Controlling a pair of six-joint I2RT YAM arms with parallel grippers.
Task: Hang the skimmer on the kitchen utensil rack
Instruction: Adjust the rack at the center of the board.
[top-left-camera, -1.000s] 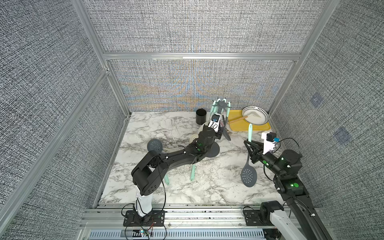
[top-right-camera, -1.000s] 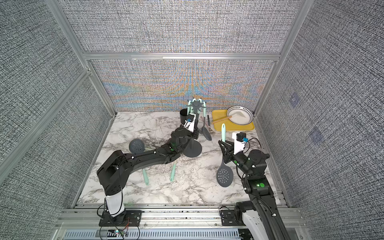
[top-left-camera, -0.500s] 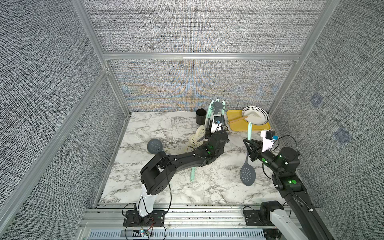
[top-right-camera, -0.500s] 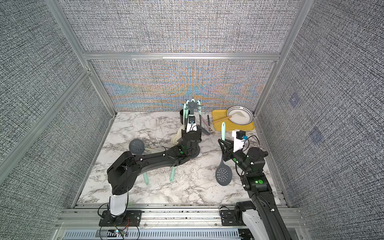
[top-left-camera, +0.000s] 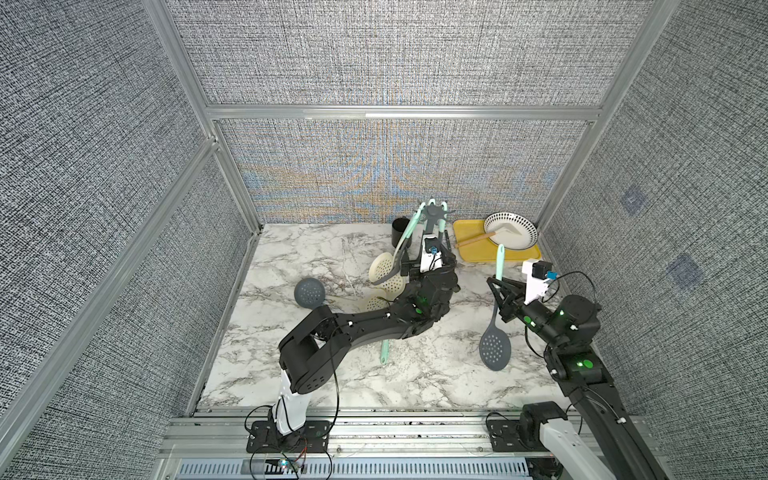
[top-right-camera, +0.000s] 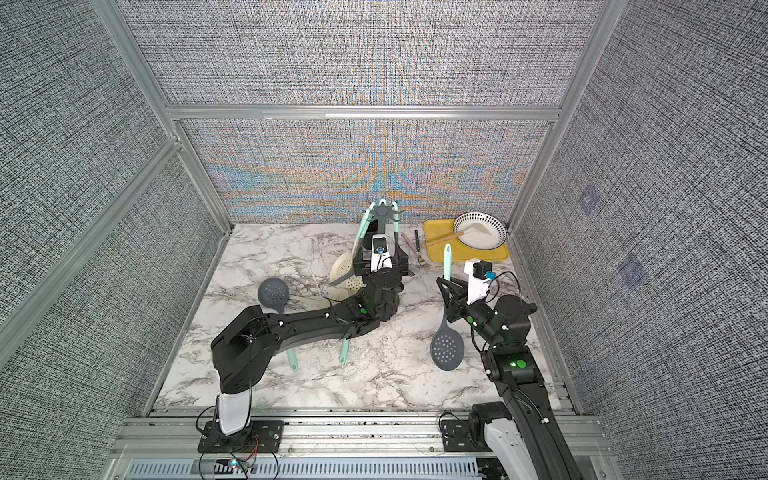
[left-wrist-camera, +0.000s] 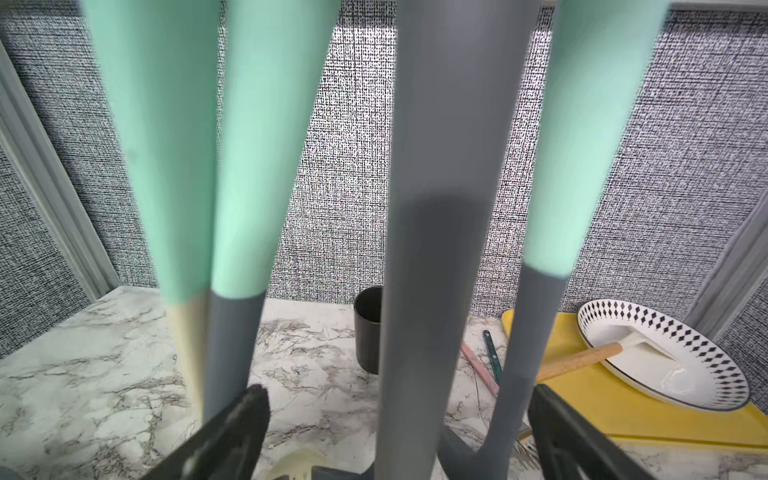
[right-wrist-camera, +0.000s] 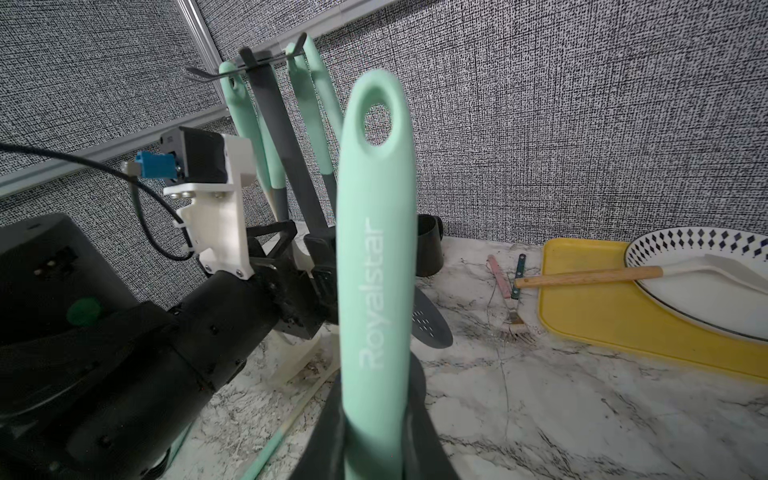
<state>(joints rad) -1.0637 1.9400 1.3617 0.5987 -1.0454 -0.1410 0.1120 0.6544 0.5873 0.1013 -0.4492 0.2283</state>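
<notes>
Right pincer (top-left-camera: 497, 286) is clamped narrow on the mint handle of the grey skimmer (top-left-camera: 494, 349). It grips low on the handle, so the eyelet end stands up free and the perforated head hangs below. We read this as a hold chosen for hooking, because the hole is left clear to drop over a prong. The skimmer is well apart from the kitchen utensil rack (top-left-camera: 432, 212), out to its right side.

Left pincer (left-wrist-camera: 395, 395) is spread wide at the rack. One finger stands on each side of the pole and the grey utensil shafts, and it grips nothing.

A cream skimmer (top-left-camera: 384, 268) already hangs from the crown, its head swung outward and tilted.

Another grey-headed skimmer (top-left-camera: 309, 293) lies flat on the worktop (top-left-camera: 332, 249).

We judge the crown crowded. The next hook needs a free prong, and the left arm stands in the way of the approach.
</notes>
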